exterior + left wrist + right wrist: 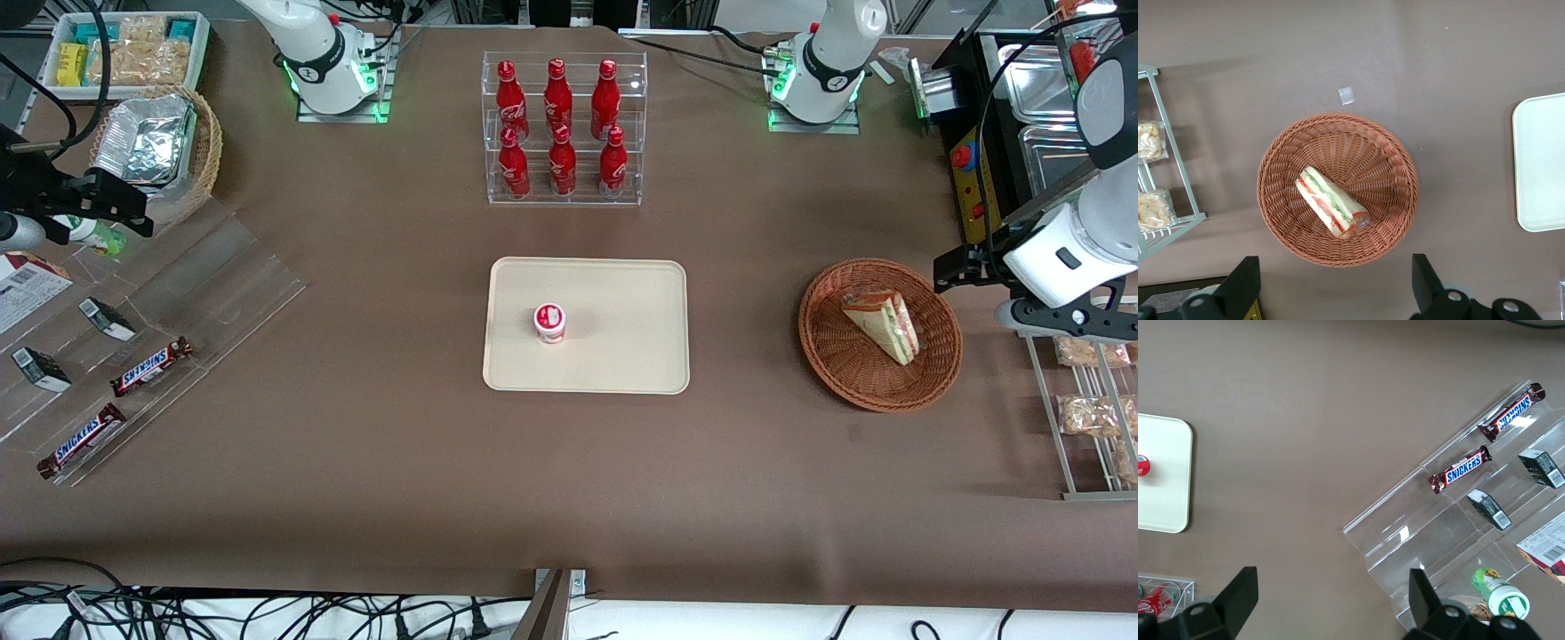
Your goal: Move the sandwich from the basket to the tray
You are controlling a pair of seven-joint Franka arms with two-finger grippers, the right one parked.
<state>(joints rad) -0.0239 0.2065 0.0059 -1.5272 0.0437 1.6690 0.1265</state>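
The wrapped sandwich [883, 324] [1331, 203], a pale wedge with red and green filling, lies in the reddish-brown wicker basket [827, 356] [1391, 153] toward the working arm's end of the table. My left gripper [953, 269] [1331, 293] hangs high over the table just outside the basket's rim. It is open, its black fingers [1238, 287] are spread wide, and nothing is between them. The cream tray [622, 293] [1541, 167] lies mid-table, with a small red-and-white cup [549, 322] standing on it.
A wire rack [1089, 409] [1151, 200] of bagged snacks stands beside the basket. Metal trays [1049, 89] sit at that end. Farther from the camera than the tray is a clear rack of red bottles [562, 124]. An acrylic stand with Snickers bars [151, 364] is toward the parked arm's end.
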